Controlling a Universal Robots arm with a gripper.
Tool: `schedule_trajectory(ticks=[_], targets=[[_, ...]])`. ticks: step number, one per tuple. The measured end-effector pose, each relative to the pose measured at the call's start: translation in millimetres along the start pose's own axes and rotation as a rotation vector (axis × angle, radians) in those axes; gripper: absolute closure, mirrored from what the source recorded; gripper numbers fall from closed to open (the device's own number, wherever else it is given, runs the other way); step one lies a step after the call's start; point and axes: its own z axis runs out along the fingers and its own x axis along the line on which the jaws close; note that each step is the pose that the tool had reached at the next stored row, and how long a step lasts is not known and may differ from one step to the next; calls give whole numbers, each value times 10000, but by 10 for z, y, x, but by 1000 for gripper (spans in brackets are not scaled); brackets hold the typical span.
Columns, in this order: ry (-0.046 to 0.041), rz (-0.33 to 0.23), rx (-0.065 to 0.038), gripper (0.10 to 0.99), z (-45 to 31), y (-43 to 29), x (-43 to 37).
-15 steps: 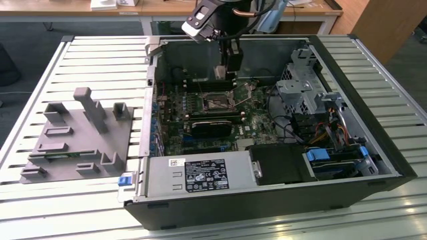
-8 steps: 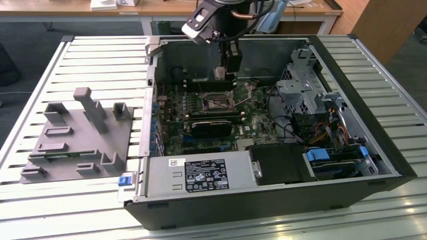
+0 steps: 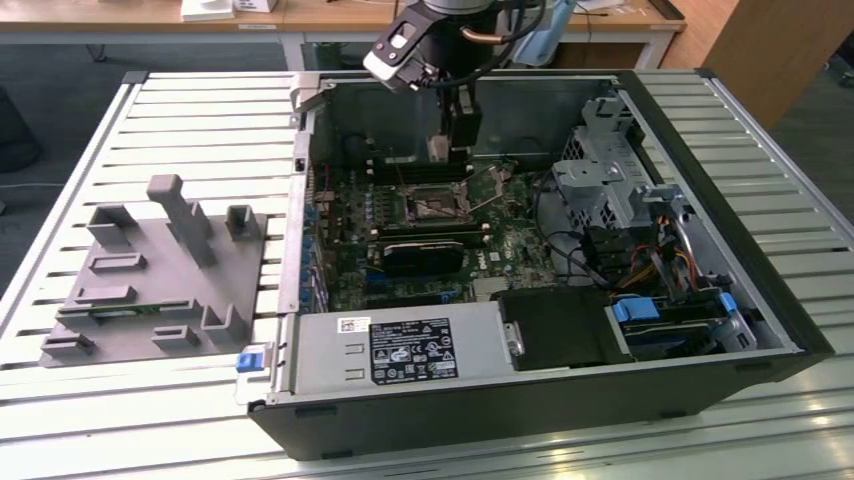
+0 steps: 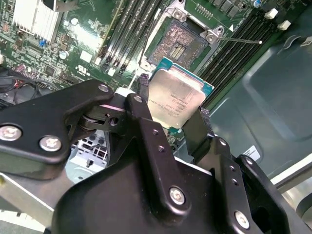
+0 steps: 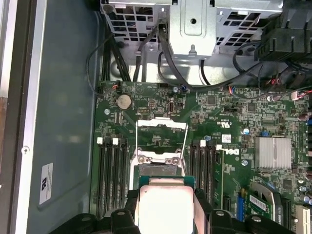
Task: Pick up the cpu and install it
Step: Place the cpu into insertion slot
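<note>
On the exterior view's left, a grey holder with upright posts and shallow pockets lies on the slatted table, just beside the open case. In the middle of that view the arm reaches down into the case from its far side, and its claw hangs low over the green board, just beyond the socket. The claw is clenched on the cpu. In both wrist views the two black fingers press on opposite edges of the chip, its silver top and thin green rim showing between them. The cpu is in the air above the board, close to the socket but not seated in it. The socket lies open with its contact field bare, its metal frame swung up and a thin lever sticking out to one side. Black memory slots run along both flanks of the socket, and a finned silver heatsink sits farther off on the board. Along the near edge of the case lies the grey power supply. On the exterior view's right stand the metal drive cage and a bundle of cables.
</note>
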Motion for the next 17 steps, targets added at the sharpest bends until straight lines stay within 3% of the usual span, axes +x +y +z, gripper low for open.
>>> schedule_trajectory(ticks=[17], targets=[[-2,2,3,553,127,-9,26]])
